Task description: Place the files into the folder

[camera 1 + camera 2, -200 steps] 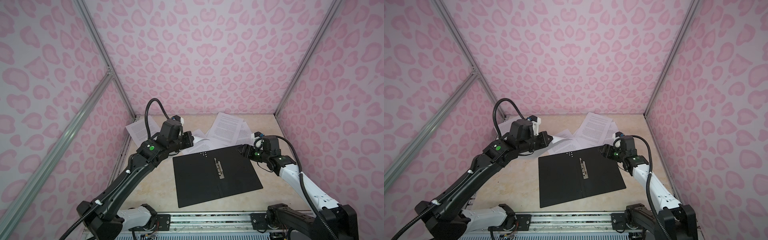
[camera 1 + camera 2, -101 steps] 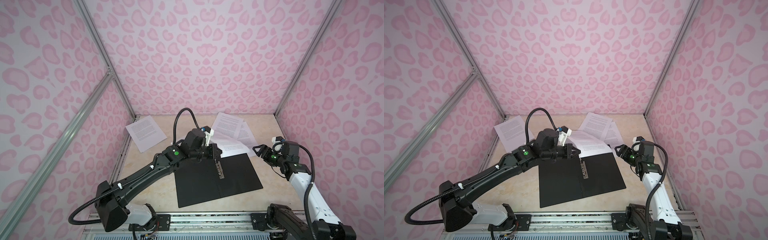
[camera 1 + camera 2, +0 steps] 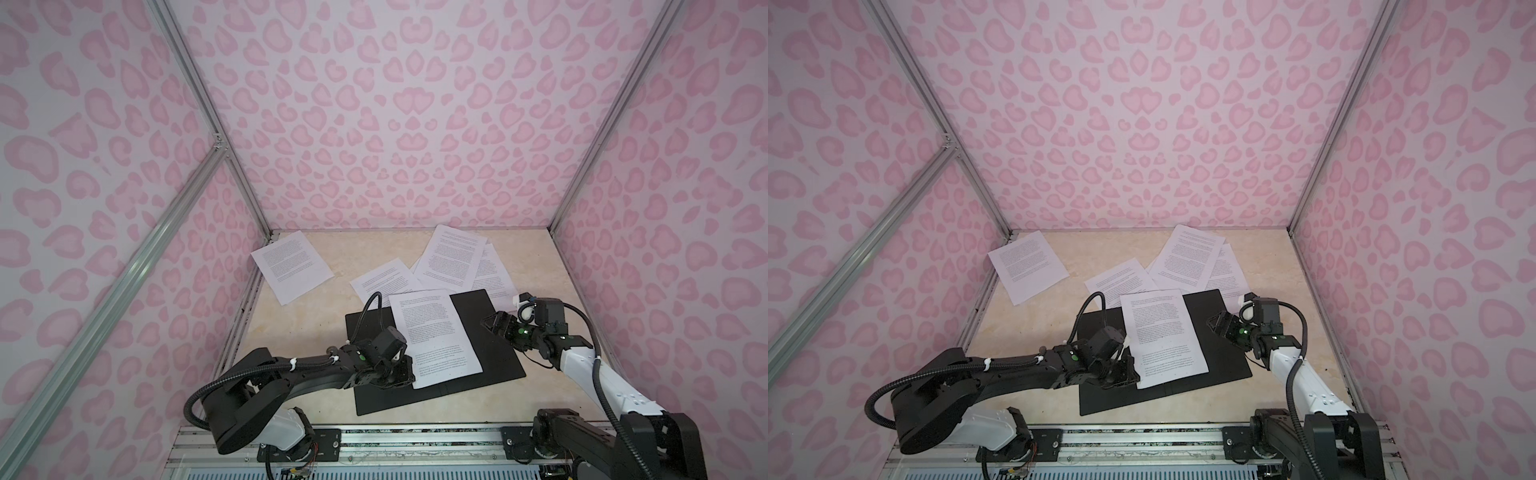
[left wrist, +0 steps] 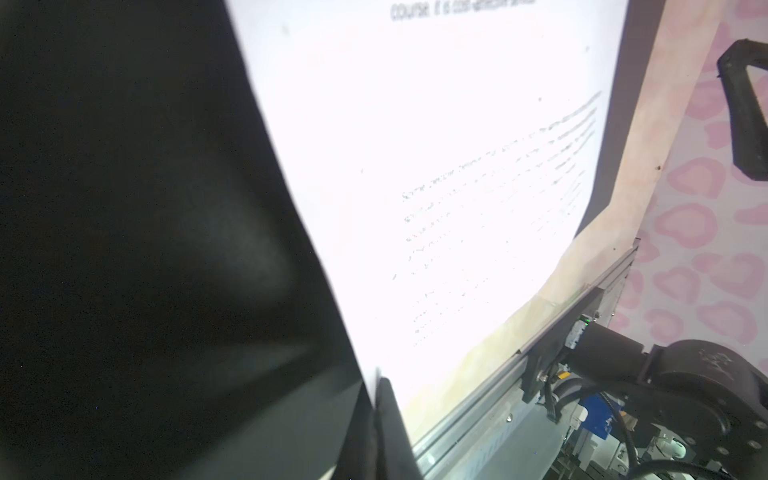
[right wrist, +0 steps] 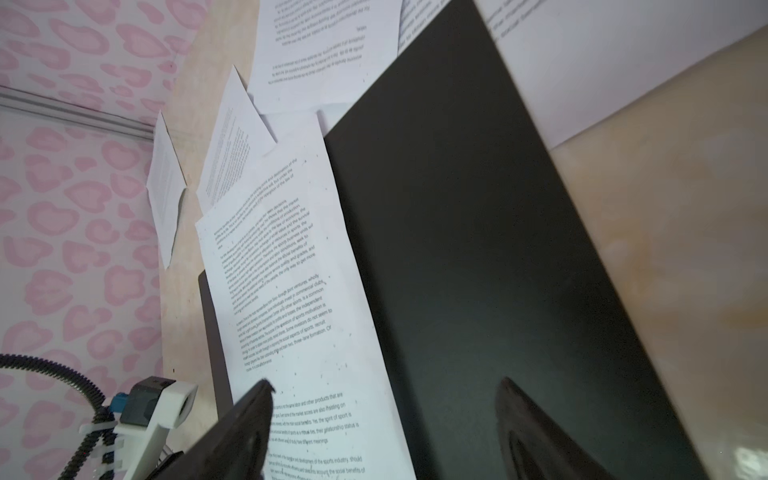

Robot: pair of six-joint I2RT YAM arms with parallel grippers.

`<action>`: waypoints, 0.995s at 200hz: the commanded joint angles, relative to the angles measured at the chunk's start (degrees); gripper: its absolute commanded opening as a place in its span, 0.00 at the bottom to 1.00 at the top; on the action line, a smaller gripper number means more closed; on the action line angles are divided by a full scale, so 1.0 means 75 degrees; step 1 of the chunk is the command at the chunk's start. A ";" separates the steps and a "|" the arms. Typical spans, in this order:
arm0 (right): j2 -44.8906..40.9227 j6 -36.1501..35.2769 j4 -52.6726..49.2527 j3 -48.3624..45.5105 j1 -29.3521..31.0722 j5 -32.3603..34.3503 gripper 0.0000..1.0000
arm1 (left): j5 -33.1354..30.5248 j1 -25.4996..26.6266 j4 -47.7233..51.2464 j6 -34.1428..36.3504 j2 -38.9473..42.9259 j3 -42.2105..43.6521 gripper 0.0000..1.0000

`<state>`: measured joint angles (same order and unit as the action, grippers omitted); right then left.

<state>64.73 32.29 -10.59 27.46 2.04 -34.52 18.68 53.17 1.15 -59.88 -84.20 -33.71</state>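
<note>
Nearest you, at 6 o'clock, the left gripper [image 3: 401, 371] is clenched on the near-left corner of the held sheet [image 3: 432, 332]. Your left wrist view shows the paper's edge pinched between closed jaws. A second ago this gripper was out at 10 o'clock among the loose papers. It has since carried this page in and laid it across the folder [image 3: 492, 349]. Finding: one file is on the target but not yet let go.

The folder lies open, black inside up, on the table [image 3: 299, 328], just near of centre. The held sheet covers its spine, slightly tilted, with its far edge a little past the folder's.

At 3 o'clock the right gripper [image 3: 489, 322] is poised at the folder's right edge, jaws spread and empty. It has come off the far corner and opened wider.

Farther out, these files remain unfiled:
- **12 o'clock:** the middle sheet [image 3: 384, 280].
- **1 o'clock:** the right pile [image 3: 451, 257], its sheets overlapping.
- **11 o'clock:** the far-left sheet [image 3: 291, 266].
</note>
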 commanded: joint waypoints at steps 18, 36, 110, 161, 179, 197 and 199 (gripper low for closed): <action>0.0427 -0.0283 0.0474 -0.0158 0.0426 -0.0078 0.84 | -0.0185 0.0001 -0.0330 0.0173 -0.0287 0.0016 0.03; 0.0687 -0.0283 0.0648 -0.0203 0.0555 -0.0174 0.85 | -0.0250 0.0001 -0.0292 0.0225 -0.0294 0.0066 0.03; 0.2242 0.0176 0.2121 -0.0094 0.1552 -0.1082 0.82 | -0.0357 0.0001 -0.0130 0.0378 -0.0444 0.0007 0.03; 0.2561 0.0198 0.2404 0.0227 0.1552 -0.1563 0.74 | -0.0366 0.0005 -0.0130 0.0466 -0.0617 -0.0095 0.03; 0.2463 0.0229 0.2397 0.0315 0.1474 -0.1757 0.70 | -0.0369 0.0013 -0.0098 0.0506 -0.0677 -0.0110 0.03; 0.2278 0.0170 0.2198 0.0415 0.1462 -0.1816 0.68 | -0.0413 0.0010 -0.0046 0.0557 -0.0733 -0.0122 0.03; 0.2244 0.0171 0.2171 0.0416 0.1468 -0.1818 0.67 | -0.0415 0.0012 -0.0038 0.0558 -0.0737 -0.0122 0.03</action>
<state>83.05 33.87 6.50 29.71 13.10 -46.02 17.93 53.25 -2.48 -56.93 -88.73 -34.50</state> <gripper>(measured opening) 0.685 0.050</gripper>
